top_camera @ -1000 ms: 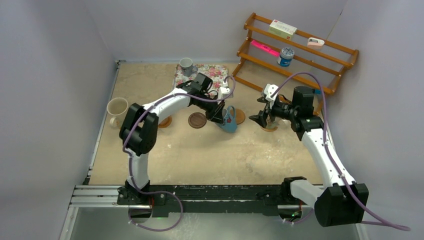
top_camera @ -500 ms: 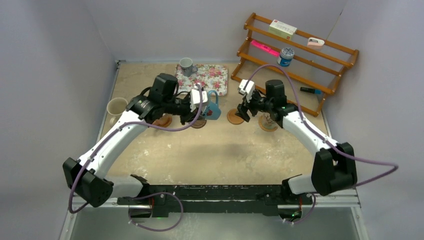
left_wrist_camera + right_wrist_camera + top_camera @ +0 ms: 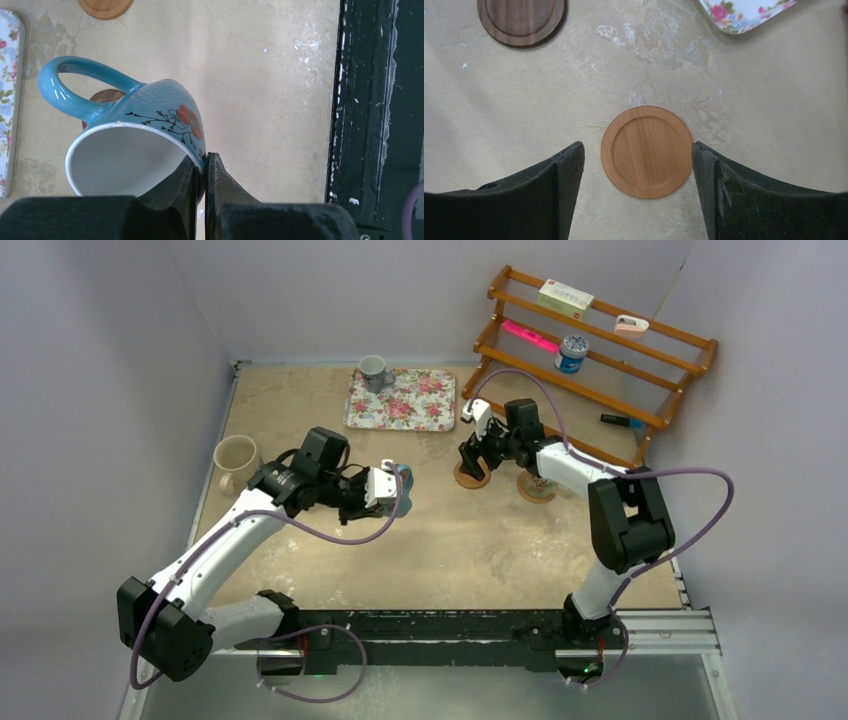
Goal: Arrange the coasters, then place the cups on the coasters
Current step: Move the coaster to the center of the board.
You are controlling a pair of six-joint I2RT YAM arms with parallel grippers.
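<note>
At centre, left gripper [image 3: 204, 159] pinching blue mug [image 3: 150, 107], right gripper [image 3: 638, 147] spread over tan coaster [image 3: 646, 151]

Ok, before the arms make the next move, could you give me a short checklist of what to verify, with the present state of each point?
1. Grip of the left gripper on the rim of the blue mug: ok, the jaws are shut on it.
2. Is the blue mug held level: not ok, it hangs tilted.
3. Is the right gripper open: ok.
4. Is the orange-tan coaster between the right fingers: ok, one finger on each side, apart from it.
5. Is the orange-tan coaster bare: ok.
6. Is the dark brown coaster bare: ok for the part in view; its far edge is cut off.
</note>
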